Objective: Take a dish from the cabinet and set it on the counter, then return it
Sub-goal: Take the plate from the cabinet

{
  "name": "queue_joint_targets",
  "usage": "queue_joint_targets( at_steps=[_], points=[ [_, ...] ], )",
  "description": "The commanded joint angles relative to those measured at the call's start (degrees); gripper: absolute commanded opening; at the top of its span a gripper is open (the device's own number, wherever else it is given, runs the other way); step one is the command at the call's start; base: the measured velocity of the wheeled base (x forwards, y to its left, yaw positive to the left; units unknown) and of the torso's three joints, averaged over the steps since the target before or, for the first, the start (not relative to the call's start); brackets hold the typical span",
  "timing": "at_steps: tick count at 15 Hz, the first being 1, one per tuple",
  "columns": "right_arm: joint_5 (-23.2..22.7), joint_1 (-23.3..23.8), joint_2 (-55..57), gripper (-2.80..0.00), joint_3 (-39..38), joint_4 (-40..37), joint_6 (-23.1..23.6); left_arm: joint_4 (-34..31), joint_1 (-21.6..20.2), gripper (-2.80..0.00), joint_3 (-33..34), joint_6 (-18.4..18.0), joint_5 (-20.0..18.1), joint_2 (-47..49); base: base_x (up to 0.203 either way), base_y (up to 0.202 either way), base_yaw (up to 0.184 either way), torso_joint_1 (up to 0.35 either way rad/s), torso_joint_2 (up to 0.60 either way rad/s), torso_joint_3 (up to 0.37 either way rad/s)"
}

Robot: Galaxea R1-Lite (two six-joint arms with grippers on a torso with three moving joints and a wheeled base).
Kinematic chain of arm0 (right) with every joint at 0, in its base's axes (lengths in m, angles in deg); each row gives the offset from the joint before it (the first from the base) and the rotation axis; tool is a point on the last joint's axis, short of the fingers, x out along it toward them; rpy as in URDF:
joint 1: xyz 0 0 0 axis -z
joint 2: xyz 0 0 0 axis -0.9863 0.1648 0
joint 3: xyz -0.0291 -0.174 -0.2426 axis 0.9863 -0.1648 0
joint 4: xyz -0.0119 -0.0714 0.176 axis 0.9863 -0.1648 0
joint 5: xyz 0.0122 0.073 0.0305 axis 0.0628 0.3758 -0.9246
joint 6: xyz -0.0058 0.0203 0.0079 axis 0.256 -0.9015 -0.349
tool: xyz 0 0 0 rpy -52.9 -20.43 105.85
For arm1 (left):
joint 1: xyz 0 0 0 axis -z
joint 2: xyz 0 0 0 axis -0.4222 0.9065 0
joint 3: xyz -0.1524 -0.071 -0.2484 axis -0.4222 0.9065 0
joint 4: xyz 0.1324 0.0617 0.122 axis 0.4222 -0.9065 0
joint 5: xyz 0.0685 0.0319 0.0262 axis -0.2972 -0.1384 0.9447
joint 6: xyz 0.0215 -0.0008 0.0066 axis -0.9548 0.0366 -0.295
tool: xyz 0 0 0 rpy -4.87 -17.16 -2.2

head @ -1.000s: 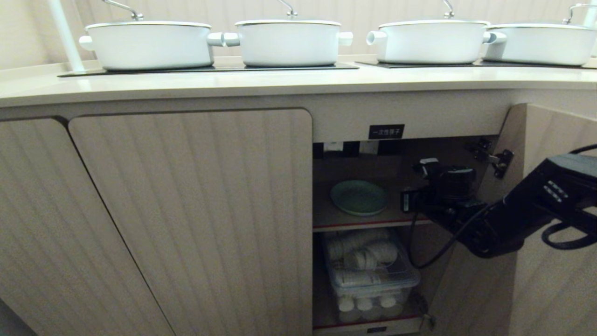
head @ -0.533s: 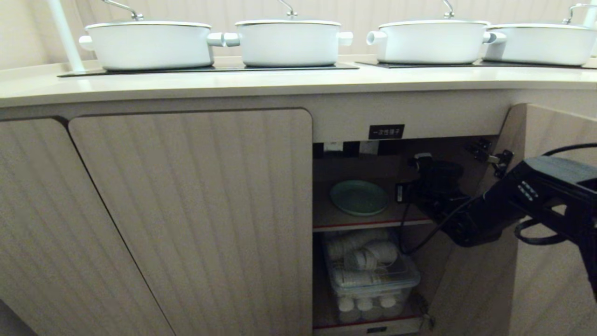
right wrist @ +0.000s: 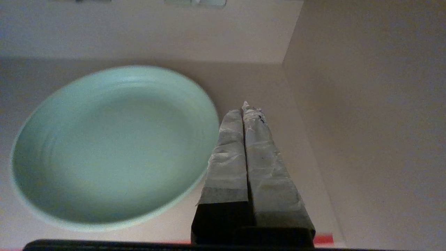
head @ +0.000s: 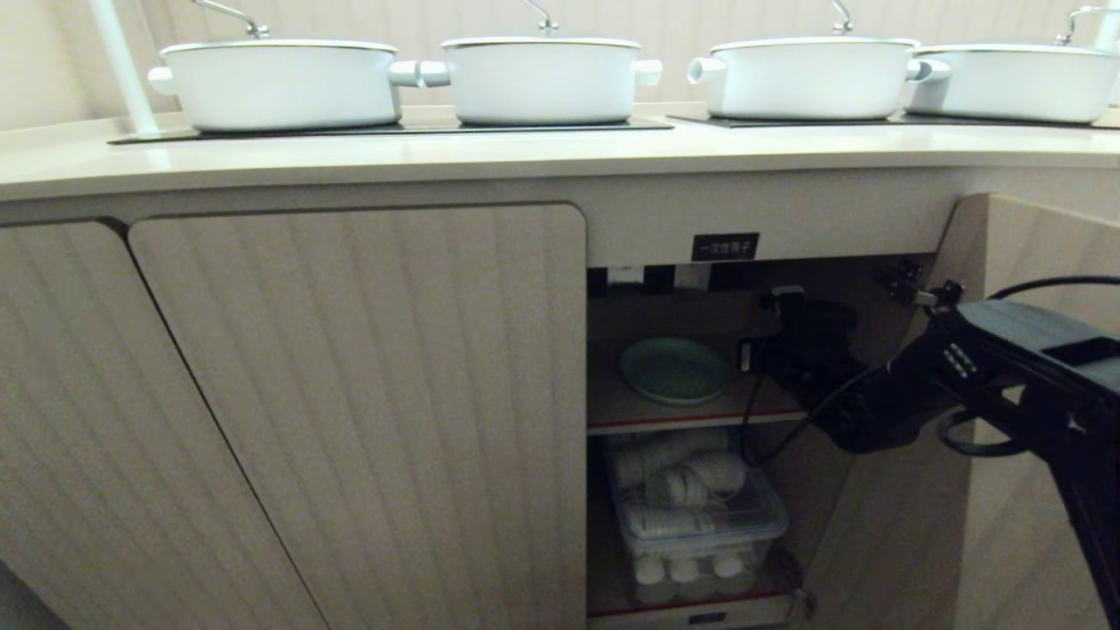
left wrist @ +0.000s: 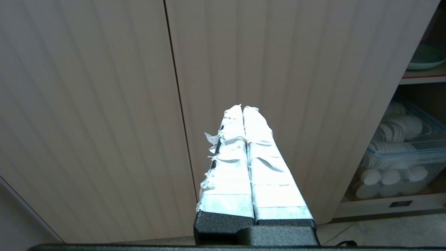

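Note:
The mint-green dish (head: pixel 675 370) lies flat on the upper wooden shelf (head: pixel 630 413) of the open cabinet (head: pixel 1041 262), below its small black label (head: pixel 724 247). My right arm (head: pixel 962 376) reaches into the opening from the right. In the right wrist view the right gripper (right wrist: pixel 244 108) is shut and empty. It hovers over bare shelf just beside the dish (right wrist: pixel 115 146), close to its rim, between it and the cabinet's side wall. My left gripper (left wrist: pixel 243 108) is shut and parked in front of the closed ribbed doors. The cream counter (head: pixel 437 157) runs above.
Several white lidded pots (head: pixel 280 83) stand on black glass panels on the counter. A clear plastic box (head: pixel 700 516) of white cups and lids fills the lower shelf. Closed ribbed doors (head: pixel 367 394) lie left of the opening; a door hinge (head: pixel 927 297) sits by my arm.
My right arm has pushed further into the cabinet, shifting left toward the dish's right side. Its jaws stayed shut. The dish has not moved.

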Motion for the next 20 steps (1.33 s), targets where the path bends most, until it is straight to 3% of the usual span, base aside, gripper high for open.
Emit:
queue_joint_targets(
  at_steps=[1,5,13,14,20],
  points=[
    [0.0,0.7,1.0,-2.80,2.5,-1.0,0.0,0.0,0.0,-2.80,0.0,0.0,0.0,0.0,0.000,0.000,0.000,0.000,0.00,0.000],
    [-0.2,1.3,2.2,-2.80,6.3,-4.8,-0.4,0.0,0.0,-2.80,0.0,0.0,0.0,0.0,0.000,0.000,0.000,0.000,0.00,0.000],
    [-0.5,1.2,2.7,-2.80,6.3,-5.8,-0.7,0.0,0.0,-2.80,0.0,0.0,0.0,0.0,0.000,0.000,0.000,0.000,0.00,0.000],
    [-0.4,1.2,2.6,0.00,6.4,-6.1,-1.1,0.0,0.0,-2.80,0.0,0.0,0.0,0.1,0.000,0.000,0.000,0.000,0.00,0.000],
    [0.0,1.1,2.3,0.00,6.5,-6.0,-1.4,0.0,0.0,-2.80,0.0,0.0,0.0,0.0,0.000,0.000,0.000,0.000,0.00,0.000]
  ],
)
